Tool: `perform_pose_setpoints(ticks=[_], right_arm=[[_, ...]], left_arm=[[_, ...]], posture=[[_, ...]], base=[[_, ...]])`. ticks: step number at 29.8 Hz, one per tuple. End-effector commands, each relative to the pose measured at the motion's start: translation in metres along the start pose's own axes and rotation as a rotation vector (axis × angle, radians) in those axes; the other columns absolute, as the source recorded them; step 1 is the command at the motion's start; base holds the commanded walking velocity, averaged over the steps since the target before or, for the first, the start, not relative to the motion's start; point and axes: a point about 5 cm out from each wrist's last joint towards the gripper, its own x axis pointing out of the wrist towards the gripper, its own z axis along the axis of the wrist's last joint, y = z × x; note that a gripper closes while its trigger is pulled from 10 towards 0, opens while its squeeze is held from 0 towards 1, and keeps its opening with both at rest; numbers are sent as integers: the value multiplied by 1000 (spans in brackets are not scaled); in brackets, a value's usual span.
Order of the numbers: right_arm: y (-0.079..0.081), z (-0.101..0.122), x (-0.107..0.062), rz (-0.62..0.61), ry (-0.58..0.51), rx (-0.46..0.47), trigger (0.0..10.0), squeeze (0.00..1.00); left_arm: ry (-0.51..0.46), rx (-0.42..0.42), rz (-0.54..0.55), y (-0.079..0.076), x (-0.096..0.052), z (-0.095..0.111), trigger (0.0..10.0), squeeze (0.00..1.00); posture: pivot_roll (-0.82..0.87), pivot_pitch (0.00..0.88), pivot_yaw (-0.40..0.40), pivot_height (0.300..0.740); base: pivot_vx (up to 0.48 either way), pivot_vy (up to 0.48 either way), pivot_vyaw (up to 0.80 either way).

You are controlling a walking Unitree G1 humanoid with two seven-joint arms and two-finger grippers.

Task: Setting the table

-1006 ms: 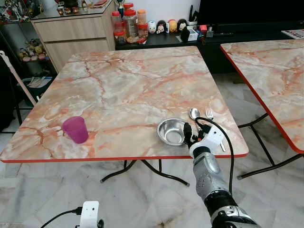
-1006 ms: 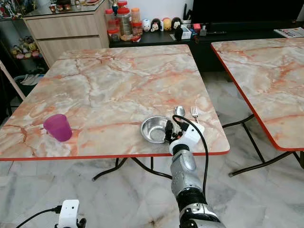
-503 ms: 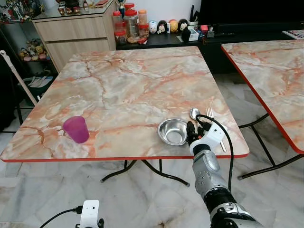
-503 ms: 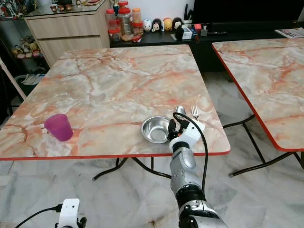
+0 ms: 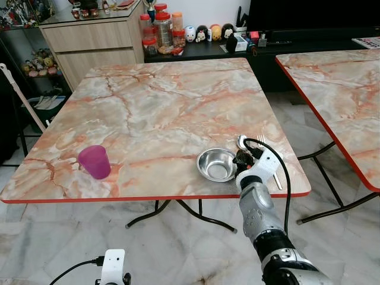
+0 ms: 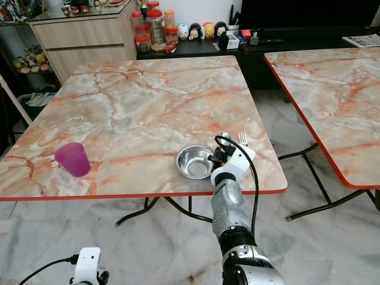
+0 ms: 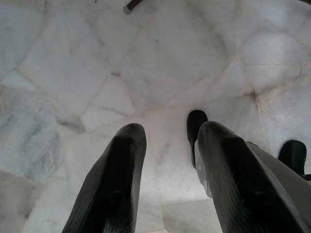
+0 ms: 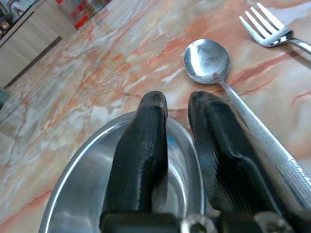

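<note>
Left wrist view: left gripper [image 7: 167, 170] hanging low over pale marble floor [image 7: 97, 63], fingers [image 7: 116, 184] apart, holding nothing. Right gripper [image 8: 177, 109] at near right edge of table [image 5: 160, 101], fingers [image 8: 146, 141] straddling rim of steel bowl [image 5: 216, 164], one inside, one outside, narrow gap between. Spoon [image 8: 206, 60] just beside bowl, fork [image 8: 267, 29] beyond it. Purple cup [image 5: 95, 161] upright, well apart at near left. Jars [image 5: 161, 29] on cabinet behind.
</note>
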Motion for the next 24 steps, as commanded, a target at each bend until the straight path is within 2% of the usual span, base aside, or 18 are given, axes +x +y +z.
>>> perform_pose_setpoints(ticks=[1, 2, 3, 14, 17, 18, 21, 24], right_arm=[[7, -1, 1, 14, 17, -4, 10000, 0], [8, -1, 1, 19, 15, -3, 10000, 110], [10, 0, 1, 32, 9, 4, 10000, 1000], [10, 3, 1, 32, -5, 10, 10000, 1000], [8, 1, 1, 8, 28, -21, 10000, 1000], [2, -5, 2, -49, 84, -91, 10000, 0], [-5, -10, 1, -93, 121, -86, 10000, 0], [-5, -11, 1, -97, 127, -59, 10000, 0]], left_arm=[[2, 5, 3, 5, 1, 3, 10000, 0], [2, 5, 4, 5, 1, 3, 10000, 0], [1, 5, 4, 5, 1, 3, 10000, 0], [1, -1, 10, 7, 1, 3, 10000, 0], [1, -4, 12, 8, 0, 3, 10000, 0], [2, -7, 12, 7, 0, 3, 10000, 0], [1, -15, 15, 7, 0, 3, 10000, 0], [1, -16, 18, 8, 0, 3, 10000, 0]], posture=[[89, 0, 64, 740], [89, 0, 65, 740], [89, 0, 65, 740], [88, 0, 66, 740], [86, 0, 65, 740], [86, 0, 65, 740], [90, 0, 64, 740], [91, 0, 64, 740]], base=[[0, 0, 0], [0, 0, 0], [0, 0, 0], [0, 0, 0], [0, 0, 0], [0, 0, 0], [0, 0, 0], [0, 0, 0]])
